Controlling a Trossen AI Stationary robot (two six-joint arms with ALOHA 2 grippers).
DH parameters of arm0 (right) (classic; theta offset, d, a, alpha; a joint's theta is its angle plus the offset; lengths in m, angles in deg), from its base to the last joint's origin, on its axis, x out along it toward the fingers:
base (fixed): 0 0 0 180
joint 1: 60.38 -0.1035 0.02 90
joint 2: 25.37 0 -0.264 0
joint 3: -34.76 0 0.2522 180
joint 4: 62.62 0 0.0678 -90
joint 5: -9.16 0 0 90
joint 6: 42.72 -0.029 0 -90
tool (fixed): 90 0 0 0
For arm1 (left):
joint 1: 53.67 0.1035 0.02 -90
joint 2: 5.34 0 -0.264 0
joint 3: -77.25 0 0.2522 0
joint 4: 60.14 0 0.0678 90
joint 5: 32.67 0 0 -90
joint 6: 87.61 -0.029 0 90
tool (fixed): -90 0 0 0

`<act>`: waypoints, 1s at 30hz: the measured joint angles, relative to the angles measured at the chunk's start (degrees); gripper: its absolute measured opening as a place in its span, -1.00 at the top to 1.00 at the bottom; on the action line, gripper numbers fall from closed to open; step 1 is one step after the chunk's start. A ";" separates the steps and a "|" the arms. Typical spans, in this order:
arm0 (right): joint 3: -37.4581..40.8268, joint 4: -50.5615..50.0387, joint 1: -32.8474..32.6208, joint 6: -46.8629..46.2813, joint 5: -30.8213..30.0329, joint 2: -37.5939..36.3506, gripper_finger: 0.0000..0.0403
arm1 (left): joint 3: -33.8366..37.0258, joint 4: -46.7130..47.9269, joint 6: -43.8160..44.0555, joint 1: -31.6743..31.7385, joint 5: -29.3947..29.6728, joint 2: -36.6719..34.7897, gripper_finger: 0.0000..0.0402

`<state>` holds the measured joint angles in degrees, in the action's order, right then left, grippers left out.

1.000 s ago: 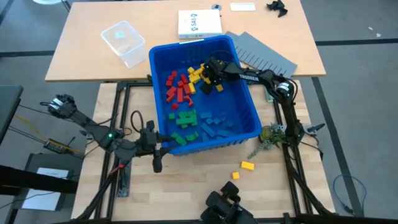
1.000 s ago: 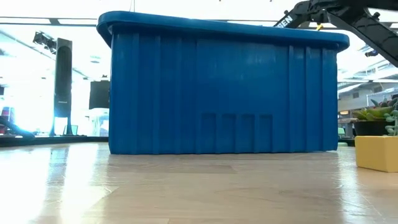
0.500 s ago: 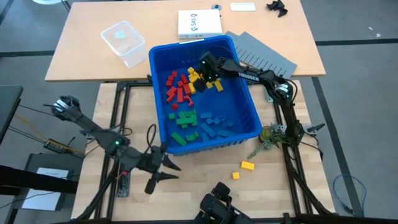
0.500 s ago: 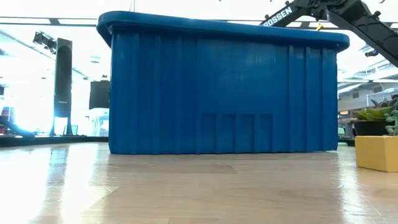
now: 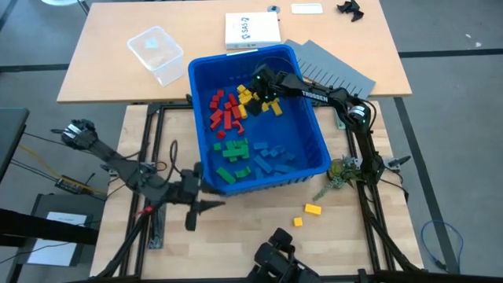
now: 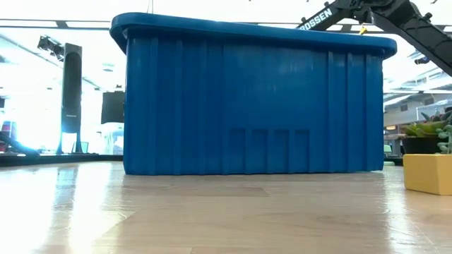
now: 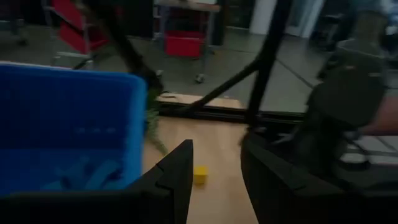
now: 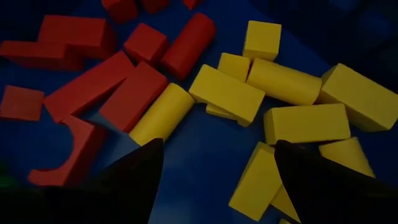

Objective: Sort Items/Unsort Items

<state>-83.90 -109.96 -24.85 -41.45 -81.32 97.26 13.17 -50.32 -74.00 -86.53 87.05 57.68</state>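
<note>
Right gripper (image 5: 257, 84) hangs inside the blue bin (image 5: 308, 130), over the far end. My fingers there are spread wide with nothing between them; the yellow blocks (image 8: 227, 93) lie just ahead of the tips and the red blocks (image 8: 90, 84) off to one side of them.

Left gripper (image 5: 211, 204) sits outside the bin's near wall, over the table. Jaws part open and empty; a gap shows between the two fingers (image 7: 177, 180).

Progress, judged: the bin holds four colour groups, red (image 5: 226, 110), yellow (image 5: 253, 97), green (image 5: 234, 157) and blue (image 5: 273, 156), each mostly apart. Sorting looks largely done. Two yellow strays (image 5: 313, 209) lie on the table outside the bin; a small yellow block (image 7: 199, 175) shows beyond my left fingertips. Those remain.

Views compared:
- High view gives the whole layout and both arms.
- Right wrist view alone shows block shapes: cylinders, wedges, a red arch.
- Low view shows the bin's outer wall and one yellow block (image 6: 428, 173); the contents are hidden.
- Left wrist view is blurred.
</note>
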 joint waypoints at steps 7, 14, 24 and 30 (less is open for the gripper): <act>0.00 -2.36 0.65 0.53 -0.47 -0.06 -0.51 | 0.00 4.82 1.40 1.33 1.89 -3.47 0.29; 0.00 -2.28 1.27 0.78 -5.62 -0.06 -0.51 | 0.00 6.12 1.47 1.37 11.59 -4.37 0.29; 3.67 -6.11 1.83 -3.37 -13.19 -0.06 -0.46 | 0.00 6.33 1.95 2.93 16.52 -2.00 0.29; 8.82 -6.11 1.77 -0.27 -15.98 -0.02 -0.46 | 0.00 6.39 2.04 4.35 16.48 -1.12 0.29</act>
<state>-75.08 -116.07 -23.08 -41.72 -97.30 97.24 13.17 -43.92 -71.96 -82.18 103.53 56.56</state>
